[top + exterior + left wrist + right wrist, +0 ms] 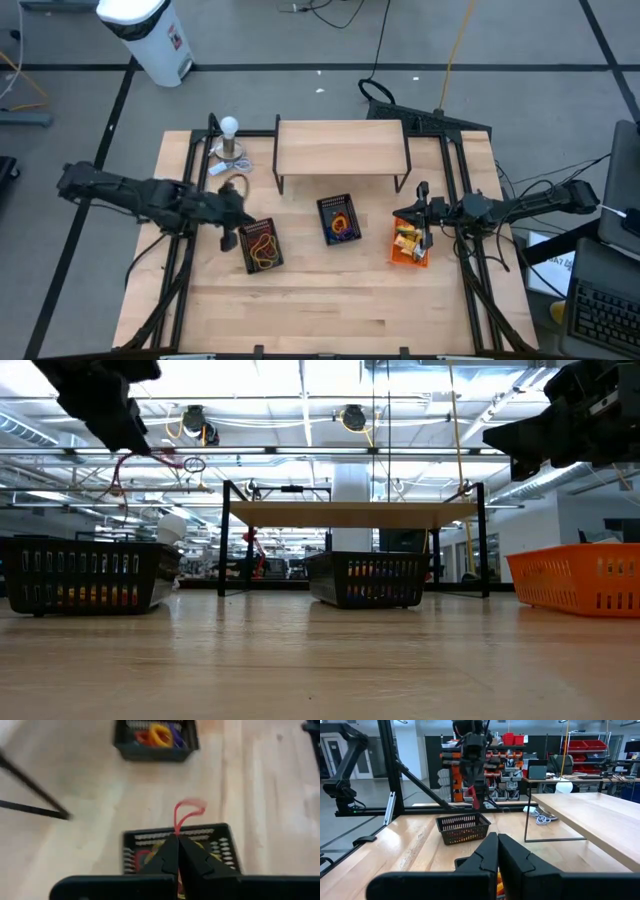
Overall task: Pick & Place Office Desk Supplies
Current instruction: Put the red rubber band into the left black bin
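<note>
Baskets sit in a row across the wooden table [330, 310]: a black basket [262, 245] on the left with red, orange and yellow elastic loops [266, 250] inside, a second black basket [339, 219] in the middle holding orange, yellow and purple loops [343, 223], and an orange basket [410, 243] on the right with yellow packets [406, 238] in it. The left gripper [176, 838] hangs above the left basket, its jaws closed on a red loop [187, 813] that sticks out past the fingertips, clear of the basket. The right gripper [497, 838] hovers over the orange basket with its jaws closed together and nothing between them. A low wooden shelf [340, 148] on black legs stands at the far side of the table, with a white ball-topped stand [231, 140] to its left.
</note>
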Controlling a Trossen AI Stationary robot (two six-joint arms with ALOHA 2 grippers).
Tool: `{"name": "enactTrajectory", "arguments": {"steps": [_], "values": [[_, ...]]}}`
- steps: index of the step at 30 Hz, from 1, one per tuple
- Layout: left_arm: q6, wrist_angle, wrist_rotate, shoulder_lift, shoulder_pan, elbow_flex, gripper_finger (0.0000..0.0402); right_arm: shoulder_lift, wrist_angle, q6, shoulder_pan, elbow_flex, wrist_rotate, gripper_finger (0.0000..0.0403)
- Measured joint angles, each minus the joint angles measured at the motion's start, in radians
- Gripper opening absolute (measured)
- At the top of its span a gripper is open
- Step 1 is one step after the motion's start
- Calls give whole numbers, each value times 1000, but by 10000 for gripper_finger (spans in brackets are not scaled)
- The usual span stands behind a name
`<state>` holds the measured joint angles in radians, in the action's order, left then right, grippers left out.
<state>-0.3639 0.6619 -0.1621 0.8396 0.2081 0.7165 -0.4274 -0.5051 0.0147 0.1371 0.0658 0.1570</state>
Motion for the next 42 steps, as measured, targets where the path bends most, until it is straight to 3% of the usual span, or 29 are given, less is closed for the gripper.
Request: {"name": "enactTrajectory", "arguments": {"steps": [8,14,21,27,34,42], "values": [[-36,-5,173,233,0,14,0,0,10,0,0,0,0,0],[-38,-1,240,371,2,14,0,0,10,-1,0,0,0,0],[-27,0,251,472,1,14,0,0,10,-8,0,0,0,0],[-16,-2,245,484,1,14,7,0,9,-12,0,0,0,0],[-43,-6,242,484,1,14,65,0,9,-9,0,0,0,0],[-65,-6,243,484,1,14,195,0,9,-8,0,0,0,0]]}}
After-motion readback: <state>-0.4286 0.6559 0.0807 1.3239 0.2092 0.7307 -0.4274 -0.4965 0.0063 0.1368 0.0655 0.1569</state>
